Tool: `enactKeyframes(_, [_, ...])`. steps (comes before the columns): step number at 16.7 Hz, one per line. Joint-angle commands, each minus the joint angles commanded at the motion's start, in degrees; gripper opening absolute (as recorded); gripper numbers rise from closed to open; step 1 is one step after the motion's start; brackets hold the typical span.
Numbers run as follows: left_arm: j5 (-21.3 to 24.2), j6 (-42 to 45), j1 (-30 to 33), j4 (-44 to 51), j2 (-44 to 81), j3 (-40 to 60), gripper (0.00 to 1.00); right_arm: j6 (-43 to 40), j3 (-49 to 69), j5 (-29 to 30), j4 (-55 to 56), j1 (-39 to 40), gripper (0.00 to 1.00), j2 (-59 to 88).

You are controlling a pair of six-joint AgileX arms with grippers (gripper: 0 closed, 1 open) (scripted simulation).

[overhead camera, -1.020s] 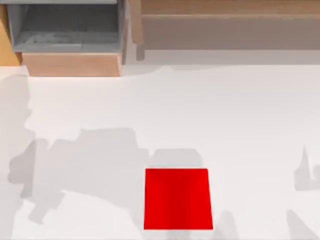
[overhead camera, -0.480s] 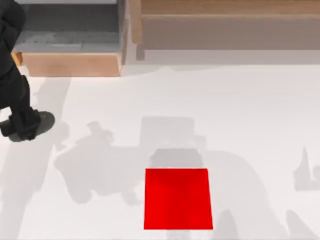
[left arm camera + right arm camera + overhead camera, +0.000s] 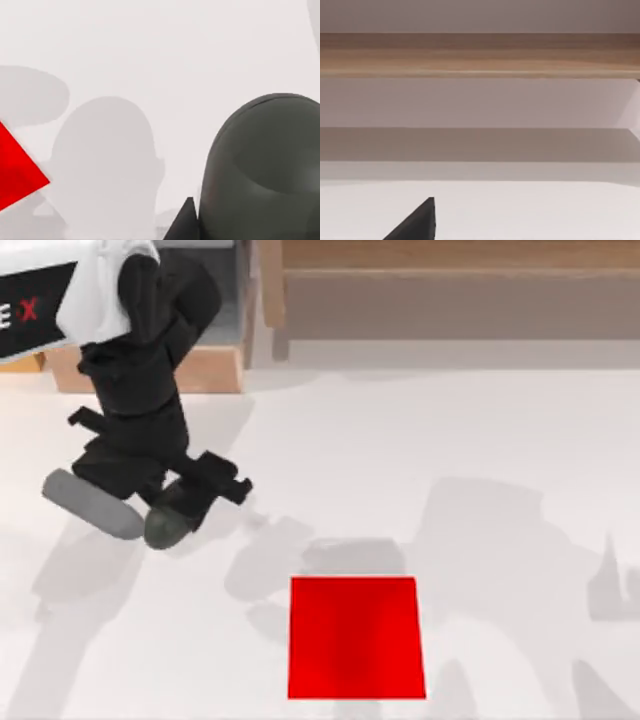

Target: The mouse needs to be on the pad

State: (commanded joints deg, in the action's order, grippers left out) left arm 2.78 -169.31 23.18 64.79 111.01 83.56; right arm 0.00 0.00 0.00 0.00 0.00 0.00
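My left claw [image 3: 175,502] has swung in from the worktop's [image 3: 480,440] left edge w/ the dark mouse [image 3: 172,520] pinched shut in it, held up-left of the pad [image 3: 355,638], well apart. Carry's underway; placing's still to do. Right arm's parked, can't tell its claw.

mouse [image 3: 168,522] – dk grey, rounded, in left end effector [image 3: 190,502] | pad [image 3: 355,637] – red, flat, bare, bottom-centre

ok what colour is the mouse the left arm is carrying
Dark grey, almost black; the mouse shows best in the left wrist view, held by the left gripper.
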Motion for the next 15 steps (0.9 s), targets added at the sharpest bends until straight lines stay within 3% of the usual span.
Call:
enactKeyframes(8, [-0.33, -38.27, 16.77, 0.23, 3.22, 3.46, 0.0, 0.0, 0.0, 0.0, 0.0, 0.0, 1.0, 0.0])
enactKeyframes(15, [-0.9, -57.28, 26.5, 0.05, 4.45, 5.53, 0.0, 0.0, 0.0, 0.0, 0.0, 0.0, 1.0, 0.0])
